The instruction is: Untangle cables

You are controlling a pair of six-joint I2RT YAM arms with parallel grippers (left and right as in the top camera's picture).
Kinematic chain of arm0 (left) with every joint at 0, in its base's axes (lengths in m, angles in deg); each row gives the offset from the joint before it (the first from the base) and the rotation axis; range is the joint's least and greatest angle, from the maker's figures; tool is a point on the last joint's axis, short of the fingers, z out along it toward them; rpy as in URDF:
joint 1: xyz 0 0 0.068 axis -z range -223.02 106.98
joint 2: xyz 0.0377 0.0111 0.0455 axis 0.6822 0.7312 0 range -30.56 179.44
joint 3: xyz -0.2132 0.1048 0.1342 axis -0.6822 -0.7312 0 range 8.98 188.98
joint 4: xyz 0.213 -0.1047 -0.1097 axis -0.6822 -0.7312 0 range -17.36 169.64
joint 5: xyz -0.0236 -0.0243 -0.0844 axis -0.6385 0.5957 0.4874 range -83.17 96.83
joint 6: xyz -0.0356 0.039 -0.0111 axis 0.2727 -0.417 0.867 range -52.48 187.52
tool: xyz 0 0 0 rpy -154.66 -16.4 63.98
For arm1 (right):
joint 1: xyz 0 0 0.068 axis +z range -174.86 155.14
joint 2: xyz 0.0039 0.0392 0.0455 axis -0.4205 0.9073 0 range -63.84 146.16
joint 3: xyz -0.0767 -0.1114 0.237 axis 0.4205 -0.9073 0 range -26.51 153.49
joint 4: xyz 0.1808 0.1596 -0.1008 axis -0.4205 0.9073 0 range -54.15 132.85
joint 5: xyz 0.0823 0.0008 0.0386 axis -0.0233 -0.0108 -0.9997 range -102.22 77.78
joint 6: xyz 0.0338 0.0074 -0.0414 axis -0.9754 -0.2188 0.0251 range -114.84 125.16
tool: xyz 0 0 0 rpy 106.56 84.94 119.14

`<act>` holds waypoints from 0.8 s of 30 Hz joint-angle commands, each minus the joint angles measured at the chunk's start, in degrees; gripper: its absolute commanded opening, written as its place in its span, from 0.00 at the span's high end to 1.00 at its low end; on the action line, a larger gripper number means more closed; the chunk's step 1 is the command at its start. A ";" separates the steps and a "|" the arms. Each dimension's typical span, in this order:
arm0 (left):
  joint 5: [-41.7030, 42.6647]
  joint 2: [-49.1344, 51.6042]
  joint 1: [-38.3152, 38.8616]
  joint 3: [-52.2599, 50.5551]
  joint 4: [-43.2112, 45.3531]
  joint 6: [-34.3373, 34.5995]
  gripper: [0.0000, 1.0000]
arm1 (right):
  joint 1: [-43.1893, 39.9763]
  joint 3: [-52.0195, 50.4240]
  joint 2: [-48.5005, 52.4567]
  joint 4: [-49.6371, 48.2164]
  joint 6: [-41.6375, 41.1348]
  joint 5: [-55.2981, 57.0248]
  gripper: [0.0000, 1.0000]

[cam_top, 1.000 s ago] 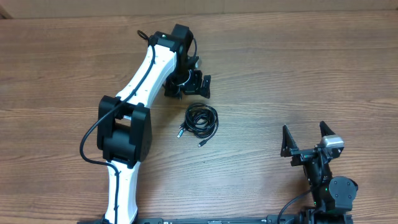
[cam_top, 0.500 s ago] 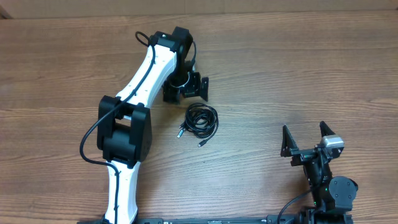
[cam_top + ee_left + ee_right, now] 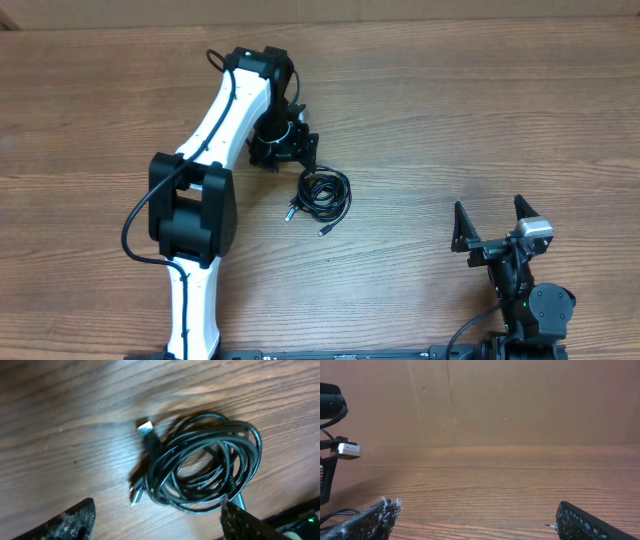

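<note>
A tangled coil of black cables (image 3: 323, 193) lies on the wooden table near the middle, with loose plug ends at its left and lower side. In the left wrist view the coil (image 3: 205, 462) lies mid-frame, a silver USB plug (image 3: 145, 427) sticking out at upper left. My left gripper (image 3: 285, 150) hovers just up-left of the coil, open and empty; its fingertips (image 3: 75, 520) show wide apart at the bottom of its view. My right gripper (image 3: 490, 222) sits at the lower right, open and empty, far from the coil.
The white left arm (image 3: 215, 150) stretches from the bottom edge up across the table's left half. A brown cardboard wall (image 3: 520, 400) stands beyond the table's far edge.
The left gripper has shifted left and turned, drawing in closer over the upper-left side of the coil. The cables and the right arm have not moved.
</note>
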 commanded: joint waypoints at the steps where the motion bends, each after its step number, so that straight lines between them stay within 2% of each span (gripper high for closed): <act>1: -1.75 0.92 1.88 -0.92 1.86 -1.29 0.22 | -0.42 -0.59 -0.15 -0.17 -0.15 0.59 0.00; 3: -2.05 0.90 2.43 -2.12 2.93 -0.72 0.24 | -0.42 -0.59 -0.15 -0.17 -0.15 0.59 0.00; 6: -2.08 0.92 3.04 -4.87 5.79 -0.44 0.34 | -0.42 -0.59 -0.15 -0.68 -0.44 -0.15 0.00; 8: -2.05 0.92 3.34 -6.84 8.17 -0.44 0.34 | -0.39 -0.59 -0.15 -1.73 -6.32 -9.22 0.00; 10: -2.03 0.92 3.54 -8.22 9.40 0.28 0.34 | -0.39 -0.59 -0.15 -2.38 -15.74 -24.44 0.00; 12: -1.79 0.92 3.58 -8.48 9.09 2.60 0.41 | -0.39 -0.59 -0.15 -5.05 -20.48 -32.41 0.00; 16: -1.81 0.92 3.58 -8.48 9.05 8.46 0.46 | -0.42 0.11 -0.15 -16.90 -26.62 -38.84 0.00; 17: -1.81 0.92 3.58 -8.48 9.05 9.51 0.50 | -0.42 1.33 -0.15 -19.43 -27.58 -39.45 0.00; 19: -1.81 0.90 3.58 -8.48 8.92 11.19 0.60 | -0.42 4.98 -0.15 -19.37 -27.23 -40.00 0.00; 20: -1.81 0.90 3.58 -8.48 8.76 11.67 0.60 | -0.44 7.48 -0.15 -17.57 -26.36 -39.98 0.00; 22: -1.77 0.90 3.58 -8.48 8.52 12.20 0.53 | -0.55 13.16 -0.04 -10.38 -22.53 -39.32 0.00; 24: -1.14 0.90 3.58 -8.48 8.35 12.15 0.20 | -0.59 21.99 0.90 4.20 -16.70 -35.17 0.00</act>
